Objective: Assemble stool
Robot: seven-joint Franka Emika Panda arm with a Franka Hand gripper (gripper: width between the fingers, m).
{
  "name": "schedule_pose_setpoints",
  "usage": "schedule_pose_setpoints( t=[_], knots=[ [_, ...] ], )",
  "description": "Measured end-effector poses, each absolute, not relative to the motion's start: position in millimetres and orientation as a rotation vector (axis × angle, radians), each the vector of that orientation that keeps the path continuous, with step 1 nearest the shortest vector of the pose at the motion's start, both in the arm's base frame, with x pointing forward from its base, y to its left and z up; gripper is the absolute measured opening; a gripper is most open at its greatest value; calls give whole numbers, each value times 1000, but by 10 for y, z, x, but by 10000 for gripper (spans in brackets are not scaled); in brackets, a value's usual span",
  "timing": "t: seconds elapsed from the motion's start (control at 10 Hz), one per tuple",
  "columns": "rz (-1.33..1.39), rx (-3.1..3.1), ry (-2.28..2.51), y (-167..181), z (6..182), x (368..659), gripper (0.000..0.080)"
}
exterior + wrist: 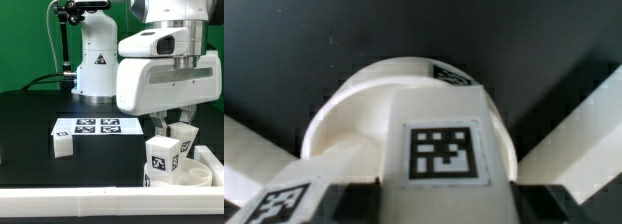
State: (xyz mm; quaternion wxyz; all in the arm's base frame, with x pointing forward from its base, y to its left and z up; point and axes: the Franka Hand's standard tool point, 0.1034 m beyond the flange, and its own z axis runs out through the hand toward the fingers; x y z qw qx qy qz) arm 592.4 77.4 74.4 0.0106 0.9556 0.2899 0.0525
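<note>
The stool's seat disc (196,178) lies on the surface (30,120) at the exterior view's right. The gripper (172,128) is clamped on a leg block (162,160) at the disc. A second leg block (62,144) lies loose well apart, so most of the assembly appears to remain.

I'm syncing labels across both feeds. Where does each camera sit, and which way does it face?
Exterior view: off the arm, slightly above the black table, facing across the marker board toward the robot's base; the arm's wrist and gripper show.
Wrist view: on the wrist, looking along the fingers at the clamped leg block; only the fingers show.
Shared: the gripper and that tagged leg block.
</note>
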Motion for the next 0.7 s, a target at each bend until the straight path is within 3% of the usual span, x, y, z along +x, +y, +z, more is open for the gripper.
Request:
schedule_pose_setpoints(
  t=[0.3,0.7],
  knots=[
    [166,3021,783,771,743,5924,338],
    [196,3145,156,734,723,5909,339]
  ],
)
